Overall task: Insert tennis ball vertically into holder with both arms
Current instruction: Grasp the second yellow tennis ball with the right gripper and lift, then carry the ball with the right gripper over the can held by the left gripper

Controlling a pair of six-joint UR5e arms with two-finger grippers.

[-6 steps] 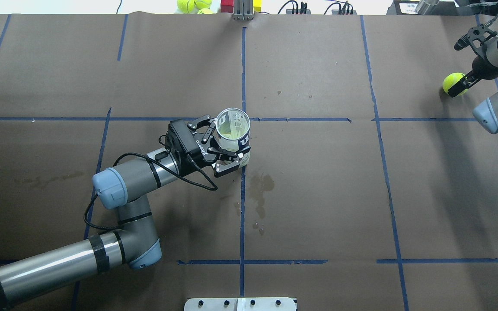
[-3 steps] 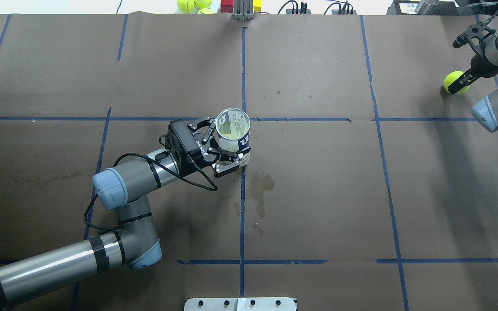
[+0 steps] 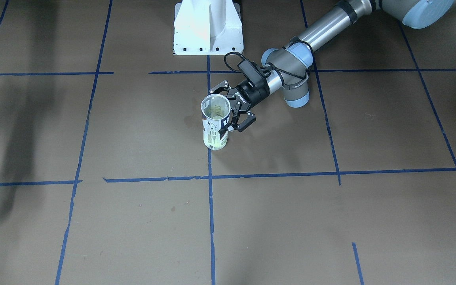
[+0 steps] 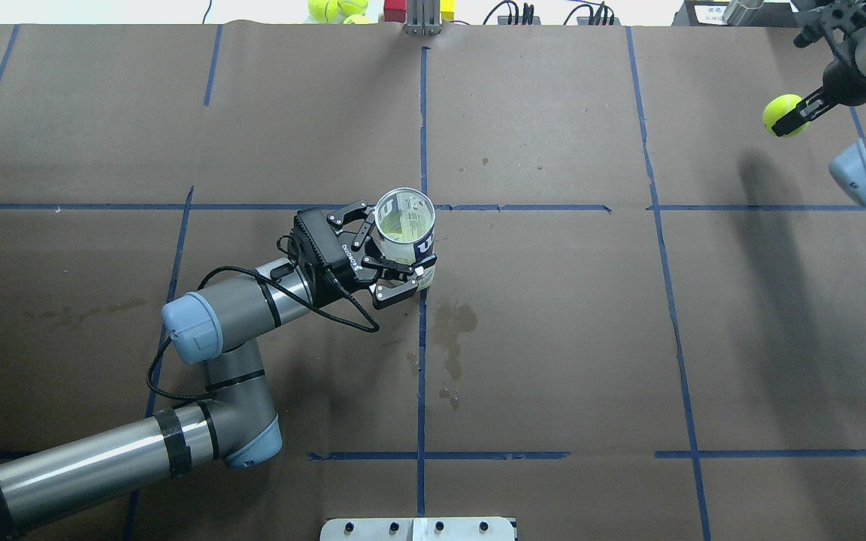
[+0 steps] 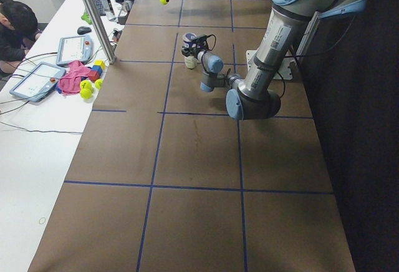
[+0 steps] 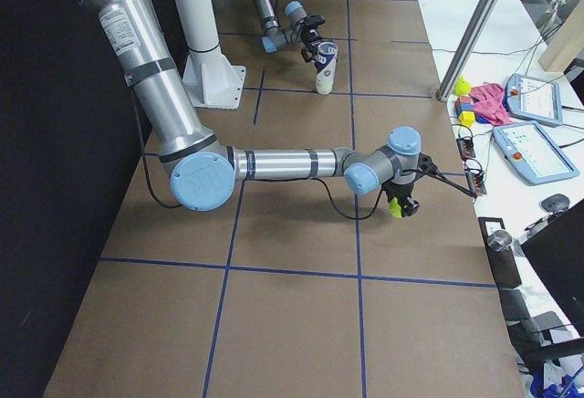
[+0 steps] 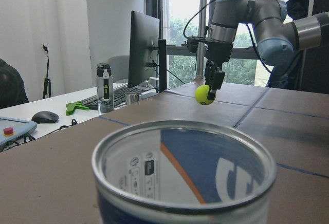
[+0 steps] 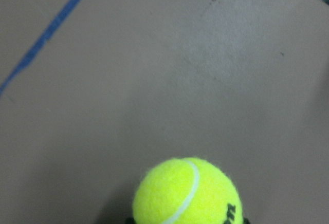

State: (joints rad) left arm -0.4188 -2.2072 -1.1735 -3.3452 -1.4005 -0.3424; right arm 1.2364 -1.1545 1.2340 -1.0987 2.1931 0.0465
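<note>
Holder (image 4: pixel 405 214) mouth stood unobstructed from above; left gripper (image 4: pixel 401 254) occupied its left side. Open table (image 4: pixel 591 315) ran to the tennis ball (image 4: pixel 782 113), upper right.

Clear glossy plastic holder (image 4: pixel 405 218) with a shiny metallic rim (image 7: pixel 180 207), fuzzy yellow-green felt tennis ball (image 8: pixel 187 193), matt brown paper covering the worktop (image 4: pixel 553 338), smooth blue tape lines (image 4: pixel 422 376), satin silver metal arms (image 4: pixel 87 462) with glossy pale-blue caps (image 4: pixel 191 330), matt black fingers (image 4: pixel 392 294).
</note>
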